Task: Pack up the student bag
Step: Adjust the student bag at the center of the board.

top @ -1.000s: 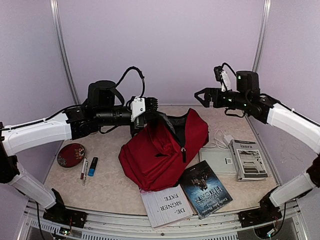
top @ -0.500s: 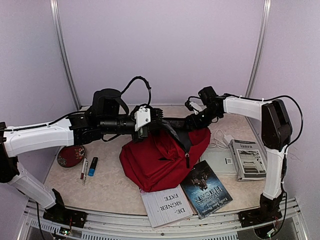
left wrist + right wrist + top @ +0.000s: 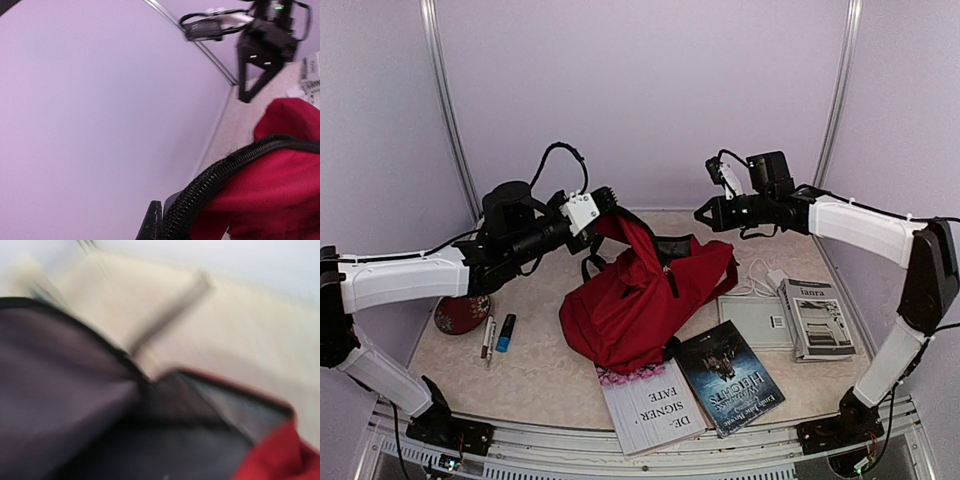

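Two grippers listed first, both pressed together. Pinching the black zipper edge (image 3: 235,158) of the student bag (image 3: 640,300) with the left gripper (image 3: 605,204), and holding that edge raised above the rest of the fabric. Hovering with the right gripper (image 3: 704,214) in the air over the bag's far right side; touching the fabric or not, cannot tell from the blurred wrist view, showing only dark lining and a red corner.

Slumping, as to the bag, on the middle of the worktop (image 3: 540,370): dark red, mouth pulled up toward the left, black straps (image 3: 670,248) showing at the far side.

Lying against the bag's near edge: white-covered book (image 3: 650,405), with dark-covered book (image 3: 730,378) just beside it on the right.

Lying right of the bag: grey flat case (image 3: 757,322), printed booklet (image 3: 817,318) beside that, white cable (image 3: 760,272) behind the case.

Lying left of the bag, well apart from it: round red disc (image 3: 462,309), then pen (image 3: 487,337) and blue marker (image 3: 506,332) side by side.
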